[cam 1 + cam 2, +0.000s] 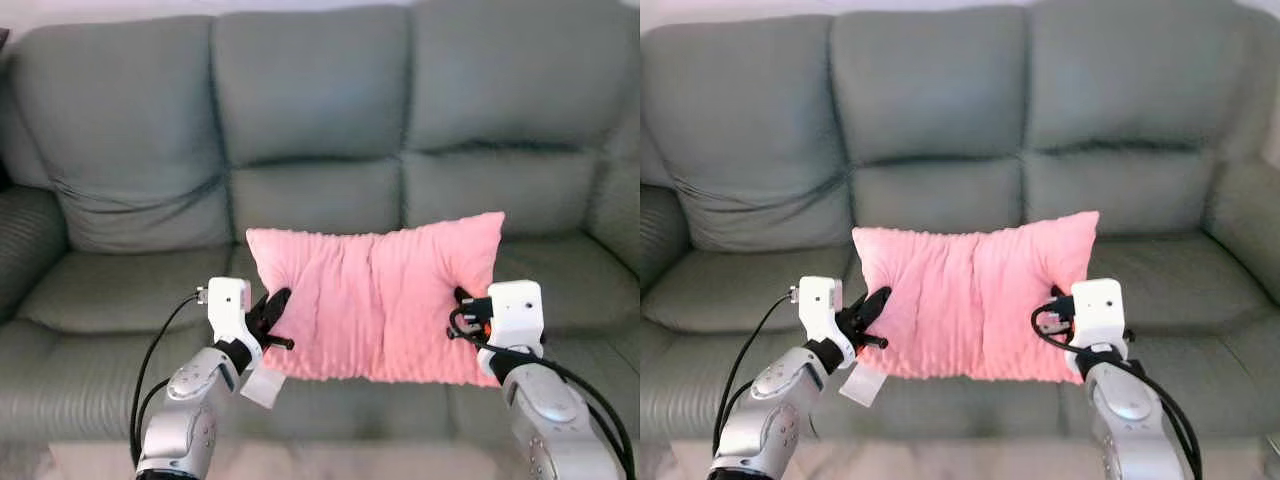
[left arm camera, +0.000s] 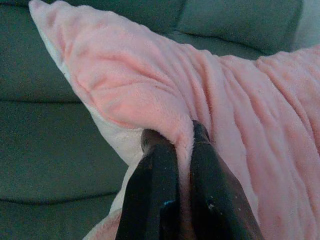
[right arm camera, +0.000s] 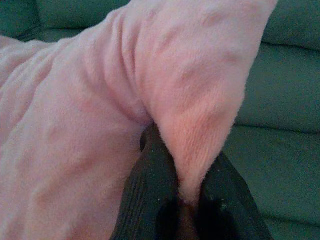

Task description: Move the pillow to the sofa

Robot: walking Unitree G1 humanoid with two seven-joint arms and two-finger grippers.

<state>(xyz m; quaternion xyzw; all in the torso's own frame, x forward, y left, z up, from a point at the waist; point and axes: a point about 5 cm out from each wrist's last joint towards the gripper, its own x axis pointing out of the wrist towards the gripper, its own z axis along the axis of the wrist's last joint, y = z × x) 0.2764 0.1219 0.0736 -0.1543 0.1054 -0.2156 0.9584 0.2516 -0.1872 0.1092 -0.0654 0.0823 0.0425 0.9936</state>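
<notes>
A pink plush pillow [image 1: 375, 295] hangs upright between my two arms, in front of the middle seat of a grey-green sofa [image 1: 320, 110]. My left gripper [image 1: 275, 315] is shut on the pillow's left edge, and the left wrist view shows a fold of pink fabric [image 2: 185, 145] pinched between the black fingers [image 2: 155, 190]. On the pillow's right edge my right gripper [image 1: 465, 310] is shut too, a ridge of fabric [image 3: 195, 150] caught between its fingers [image 3: 150, 195]. A white tag [image 1: 260, 388] dangles under the pillow's lower left corner.
The sofa has three seat cushions [image 1: 130, 290] and three back cushions [image 1: 520, 80]. Rounded armrests [image 1: 25, 250] close it off at both ends. A strip of pale floor [image 1: 330, 462] lies in front of the sofa base.
</notes>
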